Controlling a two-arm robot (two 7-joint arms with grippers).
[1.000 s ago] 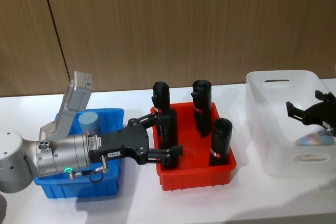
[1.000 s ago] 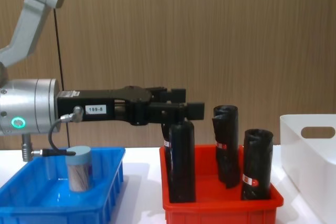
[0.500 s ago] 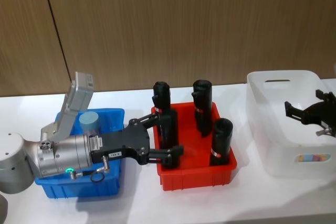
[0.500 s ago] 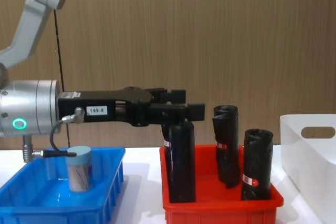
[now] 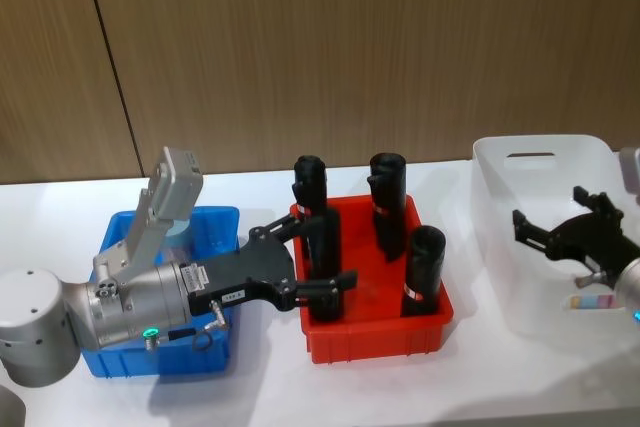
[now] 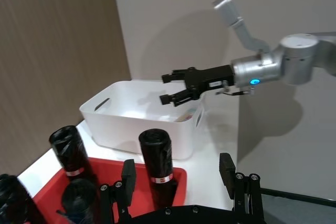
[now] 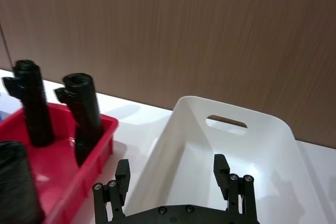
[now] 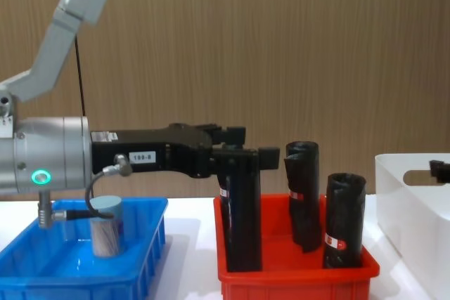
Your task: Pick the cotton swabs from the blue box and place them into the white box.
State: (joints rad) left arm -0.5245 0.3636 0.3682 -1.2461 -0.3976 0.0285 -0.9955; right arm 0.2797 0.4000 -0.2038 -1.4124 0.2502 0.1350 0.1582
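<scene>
Left tool (image 5: 322, 249) is hovering spread, empty, above the red bin (image 5: 375, 332); right tool (image 6: 164, 87) is moving left, spread, right of it. The cotton swabs (image 8: 105, 226), left of that bin, are wanting a centred descent.

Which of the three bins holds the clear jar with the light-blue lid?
The blue box, leftmost of the three: the cotton swabs jar stands in it. The middle red bin holds black rolls.

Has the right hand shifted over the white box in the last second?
Yes. In the head view the right hand has come toward the robot's left, farther in over the white box, which stayed put.
</scene>
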